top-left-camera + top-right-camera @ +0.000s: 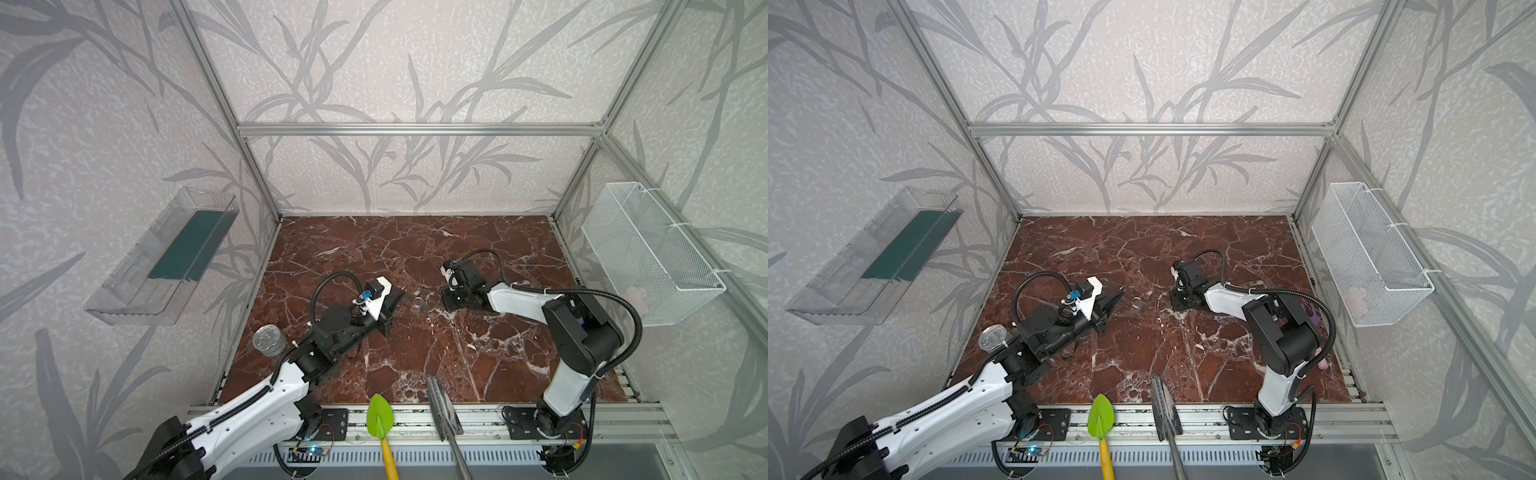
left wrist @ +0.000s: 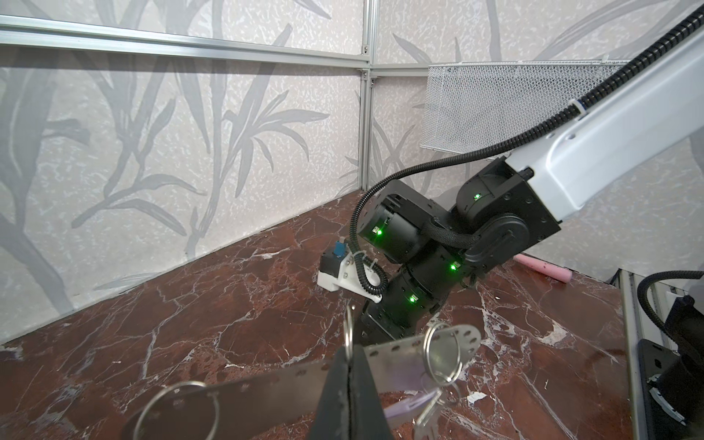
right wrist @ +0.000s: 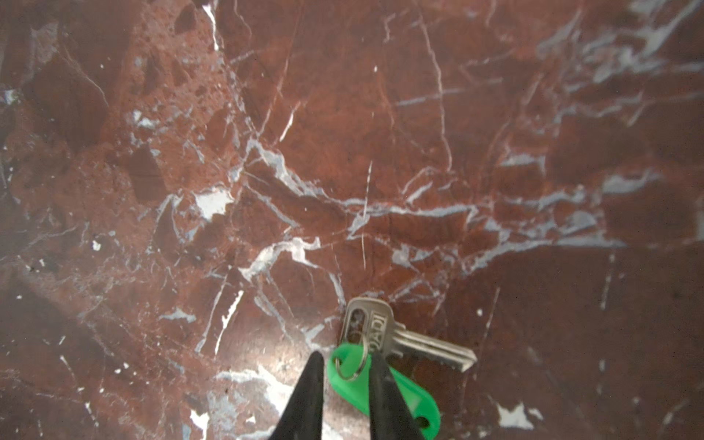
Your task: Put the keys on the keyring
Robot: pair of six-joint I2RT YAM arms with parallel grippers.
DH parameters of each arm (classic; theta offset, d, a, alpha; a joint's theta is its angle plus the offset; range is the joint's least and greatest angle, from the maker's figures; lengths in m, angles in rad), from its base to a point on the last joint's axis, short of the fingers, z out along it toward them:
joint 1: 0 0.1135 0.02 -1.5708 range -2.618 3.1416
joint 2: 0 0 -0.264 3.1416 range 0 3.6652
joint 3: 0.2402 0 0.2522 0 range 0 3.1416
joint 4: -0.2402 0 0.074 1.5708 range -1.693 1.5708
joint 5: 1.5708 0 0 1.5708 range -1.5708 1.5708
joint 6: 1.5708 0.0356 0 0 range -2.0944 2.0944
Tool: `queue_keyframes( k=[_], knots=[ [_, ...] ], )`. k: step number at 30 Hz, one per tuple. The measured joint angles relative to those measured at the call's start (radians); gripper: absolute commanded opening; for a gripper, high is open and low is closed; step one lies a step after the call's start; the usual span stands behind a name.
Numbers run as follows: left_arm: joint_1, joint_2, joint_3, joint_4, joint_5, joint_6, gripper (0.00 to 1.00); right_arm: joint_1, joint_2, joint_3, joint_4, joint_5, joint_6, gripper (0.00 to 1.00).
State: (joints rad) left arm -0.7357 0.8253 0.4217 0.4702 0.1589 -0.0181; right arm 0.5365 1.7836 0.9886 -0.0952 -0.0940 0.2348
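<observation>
Keys: green-tagged key [image 3: 409, 344], silver, lying flat on the bench [image 3: 343, 152] right of centre. Right gripper [image 3: 344, 367] fingers [image 3: 310, 384] slightly parted, straddling the green tag [image 3: 404, 388] and its small split ring; whether they actually pinch it cannot be told. Left gripper [image 2: 348, 375] fingers fully closed on the keyring [image 2: 396, 352], a perforated metal tag held on edge above the bench left of centre; large split ring [image 2: 444, 352] threaded at its end, lilac-tagged key [image 2: 409, 405] hanging beneath. Step, as judged: picking up the second key. Next move calls for a firm pinch, a lift, then alignment with the held ring.
</observation>
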Motion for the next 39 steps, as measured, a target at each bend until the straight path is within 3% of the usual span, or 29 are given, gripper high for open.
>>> queue_keyframes(
  k=[8,19,39],
  knots=[
    [0.0,-0.007,0.0,0.0,0.0,0.0,0.0,-0.001,-0.019,0.026,-0.02,0.009,-0.029,0.25],
    [0.0,-0.01,0.0,0.0,0.0,-0.001,0.0,0.001,-0.031,-0.061,-0.021,0.011,0.041,0.24],
    [0.0,-0.026,0.0,-0.007,-0.001,0.0,0.0,0.002,-0.005,-0.048,0.024,-0.046,0.068,0.23]
  ],
)
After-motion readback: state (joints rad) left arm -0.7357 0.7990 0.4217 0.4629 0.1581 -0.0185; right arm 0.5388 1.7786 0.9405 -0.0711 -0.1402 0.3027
